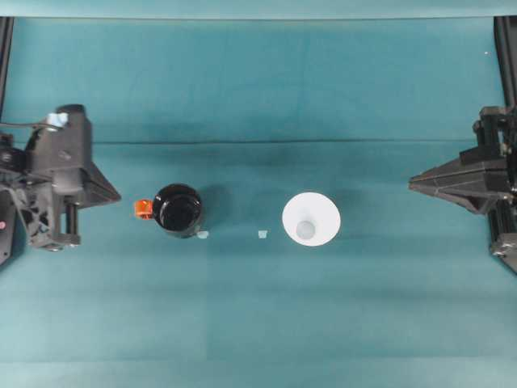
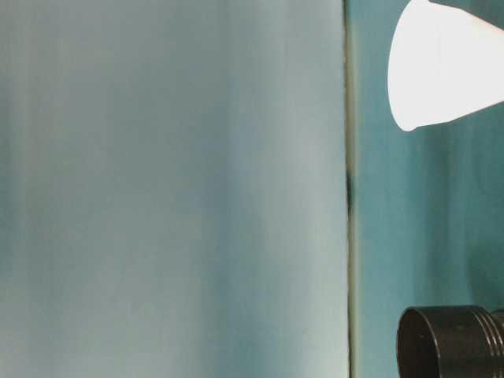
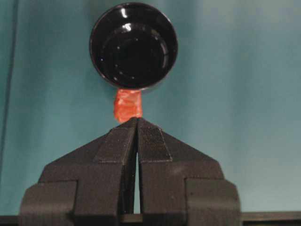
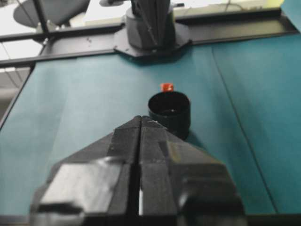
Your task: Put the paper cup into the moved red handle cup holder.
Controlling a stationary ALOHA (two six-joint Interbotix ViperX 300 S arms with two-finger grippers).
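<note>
Left gripper [image 3: 137,121] fingers: together, empty, just short of the holder's handle.
Right gripper [image 4: 141,120] fingers: together, empty.
Red handle cup holder [image 1: 178,210]: left of centre, upright.
Paper cup [image 1: 311,218]: right of holder, well apart, upright.

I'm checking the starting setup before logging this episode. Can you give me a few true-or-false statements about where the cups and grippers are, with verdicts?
1. The paper cup already sits inside the red handle cup holder. False: they stand apart on the green tablecloth, the cup to the holder's right in the overhead view.
2. The left gripper is shut. True: its jaws meet just short of the orange-red handle.
3. The right gripper holds the paper cup. False: it is shut on nothing, back at the table's right edge.
4. The holder is empty. True: the left wrist view shows its bare glossy black inside.
5. The holder's handle points toward the paper cup. False: it points away, toward the left gripper.
</note>
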